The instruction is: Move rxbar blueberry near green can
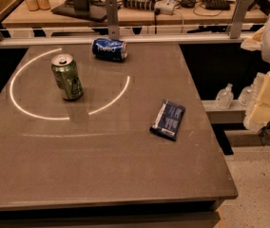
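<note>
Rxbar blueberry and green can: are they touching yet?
Apart. The camera view shows a wide stretch of table between the rxbar blueberry and the upright green can. The gripper is at the right edge of the view.

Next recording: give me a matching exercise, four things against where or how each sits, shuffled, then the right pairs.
1. green can
2. blue can
3. rxbar
4. gripper

A. lying flat, right part of the table
B. off the table, at the right edge of the view
C. upright, left part of the table
D. on its side, far end of the table

Pairs: 1-C, 2-D, 3-A, 4-B
</note>
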You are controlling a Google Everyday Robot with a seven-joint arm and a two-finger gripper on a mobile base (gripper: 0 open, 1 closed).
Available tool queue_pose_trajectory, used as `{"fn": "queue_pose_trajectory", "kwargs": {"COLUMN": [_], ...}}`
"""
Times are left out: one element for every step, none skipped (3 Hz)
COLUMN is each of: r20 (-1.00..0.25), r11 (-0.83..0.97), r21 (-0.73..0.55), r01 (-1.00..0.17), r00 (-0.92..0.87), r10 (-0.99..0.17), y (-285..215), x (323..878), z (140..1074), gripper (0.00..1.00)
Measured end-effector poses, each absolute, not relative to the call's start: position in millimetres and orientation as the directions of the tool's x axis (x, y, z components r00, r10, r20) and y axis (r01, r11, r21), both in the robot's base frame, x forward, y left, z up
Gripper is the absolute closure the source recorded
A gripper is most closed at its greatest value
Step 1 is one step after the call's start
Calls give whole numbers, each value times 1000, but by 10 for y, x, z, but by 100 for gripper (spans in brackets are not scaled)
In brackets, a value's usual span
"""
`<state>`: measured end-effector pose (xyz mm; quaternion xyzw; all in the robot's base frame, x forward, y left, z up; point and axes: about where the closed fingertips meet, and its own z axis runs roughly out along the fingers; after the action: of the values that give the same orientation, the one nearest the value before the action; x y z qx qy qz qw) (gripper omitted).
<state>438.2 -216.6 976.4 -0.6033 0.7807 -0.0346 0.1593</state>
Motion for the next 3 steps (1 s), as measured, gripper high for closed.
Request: {"fn": "queue_pose_trajectory", "kwargs": {"r20": [-207,-194,-128], "r11": [270,181,-25], "r21": [-246,-223,-194], "r01": [-931,-958,-981], "r00": [-221,-138,51], "r10": [-953,-971,-990], "y": [-2166,-2125,-2000], "x": [4382,4445,4690], "z": [9764,9778,9739], "gripper": [0,0,0]}}
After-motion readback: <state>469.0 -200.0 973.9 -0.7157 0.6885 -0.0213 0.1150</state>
